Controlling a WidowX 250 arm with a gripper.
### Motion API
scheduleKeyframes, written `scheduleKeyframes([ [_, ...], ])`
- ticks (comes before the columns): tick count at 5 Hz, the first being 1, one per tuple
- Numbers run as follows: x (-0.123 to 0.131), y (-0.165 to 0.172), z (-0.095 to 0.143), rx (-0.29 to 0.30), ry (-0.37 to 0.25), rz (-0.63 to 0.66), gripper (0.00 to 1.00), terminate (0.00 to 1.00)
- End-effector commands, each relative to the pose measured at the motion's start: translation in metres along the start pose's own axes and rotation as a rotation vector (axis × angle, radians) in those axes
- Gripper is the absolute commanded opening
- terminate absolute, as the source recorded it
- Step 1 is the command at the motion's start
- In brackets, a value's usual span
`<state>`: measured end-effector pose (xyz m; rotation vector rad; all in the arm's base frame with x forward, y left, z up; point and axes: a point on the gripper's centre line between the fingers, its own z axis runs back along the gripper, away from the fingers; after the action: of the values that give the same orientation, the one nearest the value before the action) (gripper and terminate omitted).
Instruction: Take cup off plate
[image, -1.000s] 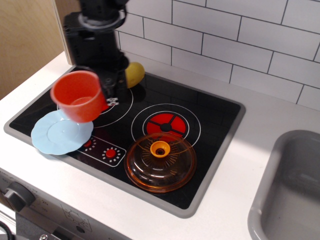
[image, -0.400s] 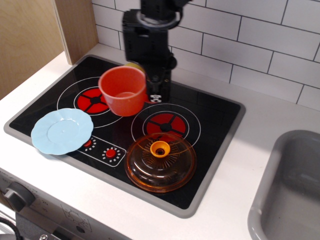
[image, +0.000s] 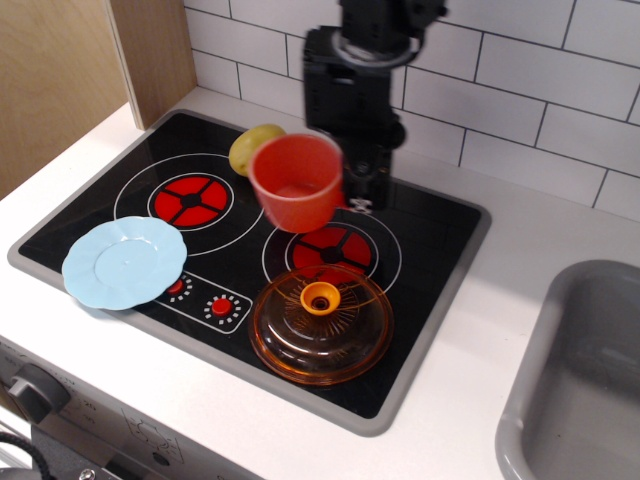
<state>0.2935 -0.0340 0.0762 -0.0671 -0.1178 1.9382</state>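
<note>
The orange-red cup hangs in the air, upright and open side up, above the right burner of the black stovetop. My gripper is shut on the cup's right side, with the black arm rising behind it. The pale blue scalloped plate lies bare at the stovetop's front left corner, well to the left of the cup and below it.
A transparent orange domed lid with a knob lies at the stovetop's front, just below the cup. A yellow-green fruit sits at the back, left of the cup. A grey sink is at right, a wooden panel at left.
My gripper has carried the cup to the right, from just above the plate to over the right burner. The plate has stayed put.
</note>
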Motion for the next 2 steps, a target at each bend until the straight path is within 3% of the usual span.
scheduleKeyframes([
  [1,-0.0139,0.0025,0.0000,-0.050,0.012,-0.024,0.00,0.00],
  [2,-0.0153,0.0014,-0.0024,-0.034,0.017,-0.032,0.00,0.00],
])
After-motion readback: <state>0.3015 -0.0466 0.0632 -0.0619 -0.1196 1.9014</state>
